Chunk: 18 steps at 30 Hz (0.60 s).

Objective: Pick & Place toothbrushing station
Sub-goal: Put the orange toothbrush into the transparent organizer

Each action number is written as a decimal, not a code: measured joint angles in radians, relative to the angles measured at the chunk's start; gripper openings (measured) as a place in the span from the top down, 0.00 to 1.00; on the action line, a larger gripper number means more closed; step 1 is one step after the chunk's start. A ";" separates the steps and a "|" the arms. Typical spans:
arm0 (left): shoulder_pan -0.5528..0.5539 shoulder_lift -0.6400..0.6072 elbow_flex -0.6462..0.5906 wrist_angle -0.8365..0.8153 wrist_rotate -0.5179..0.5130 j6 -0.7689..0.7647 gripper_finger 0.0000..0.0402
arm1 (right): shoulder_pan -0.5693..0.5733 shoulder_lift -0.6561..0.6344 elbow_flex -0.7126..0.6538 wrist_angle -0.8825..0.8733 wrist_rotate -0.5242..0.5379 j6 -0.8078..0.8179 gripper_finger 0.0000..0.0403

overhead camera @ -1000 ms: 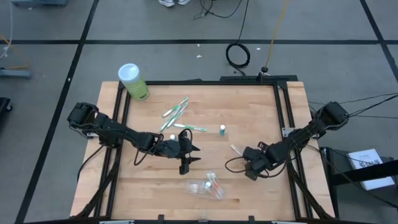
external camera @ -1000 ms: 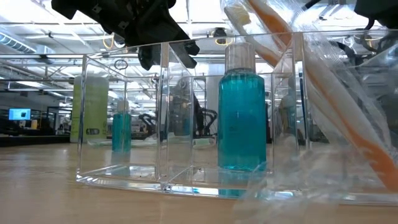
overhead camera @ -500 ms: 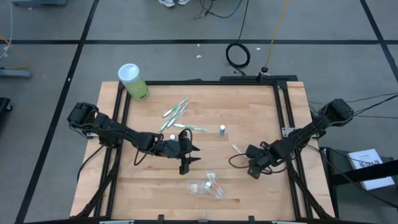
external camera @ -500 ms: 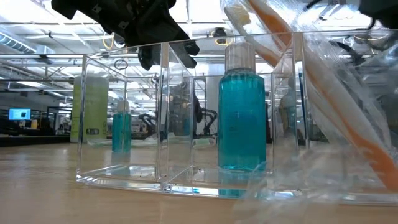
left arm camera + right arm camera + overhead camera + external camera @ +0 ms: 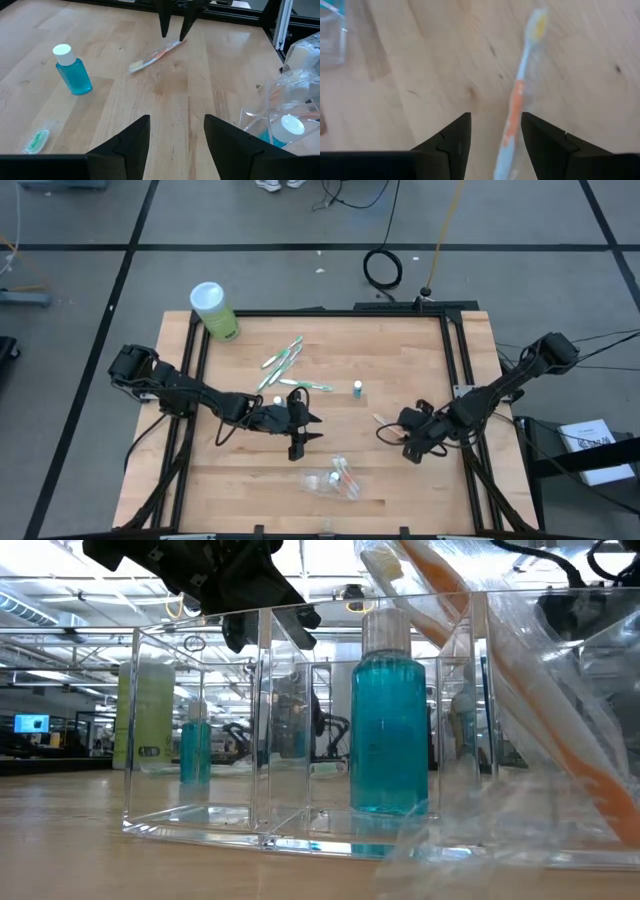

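Observation:
A pink-white toothbrush lies flat on the wooden table right of centre. My right gripper is open just above it, one finger on either side of its handle end, and it also shows in the high view. My left gripper is open and empty above the table's middle. Green-white toothbrushes and a blue white-capped tube lie farther back. A clear container near the front edge holds another blue tube and a toothbrush in crinkly clear plastic.
A green bottle with a white cap stands at the table's far left corner. Black frame rails run along the table's sides. Bare wood lies between the two grippers. The right gripper's fingers show in the left wrist view.
My right arm has risen a little, its gripper staying by the pink-white toothbrush. The toothbrush has not moved.

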<state>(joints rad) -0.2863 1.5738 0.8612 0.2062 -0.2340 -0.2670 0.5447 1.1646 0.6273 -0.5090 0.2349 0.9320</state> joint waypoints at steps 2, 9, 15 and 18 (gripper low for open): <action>0.000 0.000 0.000 0.000 0.000 0.000 0.51 | -0.007 0.001 0.000 0.047 0.001 -0.008 0.58; 0.000 0.000 0.000 0.001 0.000 0.002 0.51 | -0.100 0.008 0.001 0.102 0.028 -0.086 0.58; 0.000 0.000 0.000 0.001 0.000 0.002 0.51 | -0.164 0.095 0.002 0.113 0.025 -0.157 0.58; 0.000 0.000 0.000 0.001 -0.001 0.002 0.51 | -0.188 0.157 0.002 0.154 0.023 -0.200 0.58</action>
<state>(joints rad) -0.2865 1.5738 0.8612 0.2071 -0.2348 -0.2649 0.3571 1.3215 0.6293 -0.3551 0.2578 0.7319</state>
